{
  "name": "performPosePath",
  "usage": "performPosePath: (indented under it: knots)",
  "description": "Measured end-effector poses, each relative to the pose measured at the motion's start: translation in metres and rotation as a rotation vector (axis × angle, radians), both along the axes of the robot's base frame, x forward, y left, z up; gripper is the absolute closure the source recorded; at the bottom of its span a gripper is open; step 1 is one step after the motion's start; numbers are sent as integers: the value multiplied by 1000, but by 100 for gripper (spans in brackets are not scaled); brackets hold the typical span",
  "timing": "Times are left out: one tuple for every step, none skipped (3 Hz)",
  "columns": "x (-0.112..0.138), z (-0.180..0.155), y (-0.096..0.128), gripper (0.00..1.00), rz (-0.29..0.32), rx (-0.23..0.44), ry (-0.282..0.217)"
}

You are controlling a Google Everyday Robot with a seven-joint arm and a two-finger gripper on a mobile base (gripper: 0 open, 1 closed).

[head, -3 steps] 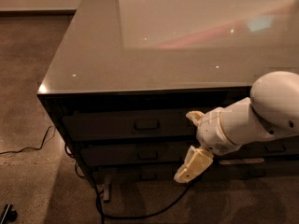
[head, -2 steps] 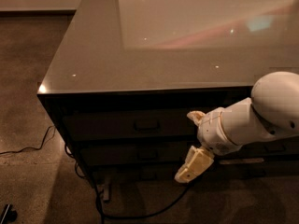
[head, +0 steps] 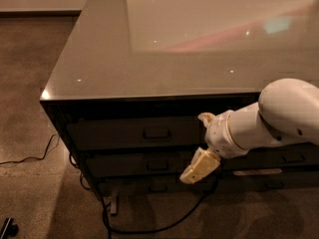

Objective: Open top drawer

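The top drawer [head: 119, 133] is a dark brown front just under the cabinet's top, sitting flush with the fronts below it. Its small metal pull handle [head: 156, 133] is at the centre. My gripper [head: 198, 144] hangs in front of the drawer fronts, just right of that handle and touching nothing. It is open, one cream finger [head: 205, 118] level with the top drawer and the other finger [head: 198, 167] down by the middle drawer. The white arm [head: 279, 116] comes in from the right and hides the right part of the drawer.
A glossy grey slab [head: 199, 39] tops the cabinet. Two alike drawer fronts [head: 144, 165] lie below the top one. Black cables [head: 149, 229] trail across the speckled floor [head: 30, 83] at the cabinet's base, and a small dark object [head: 7, 228] lies at bottom left.
The gripper has shifted slightly in front of the drawers; its fingers stay apart. The drawer has not moved.
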State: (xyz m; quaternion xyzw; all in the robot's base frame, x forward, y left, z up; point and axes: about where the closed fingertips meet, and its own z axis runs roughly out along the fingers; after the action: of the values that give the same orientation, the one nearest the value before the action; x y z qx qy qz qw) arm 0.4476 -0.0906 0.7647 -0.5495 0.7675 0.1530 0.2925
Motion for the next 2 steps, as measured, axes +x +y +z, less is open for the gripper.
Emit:
performPosePath:
  knots:
    - [20,-1,5,0,-36,-13,-42]
    - [36,-2,11,0,-57,-47,-79]
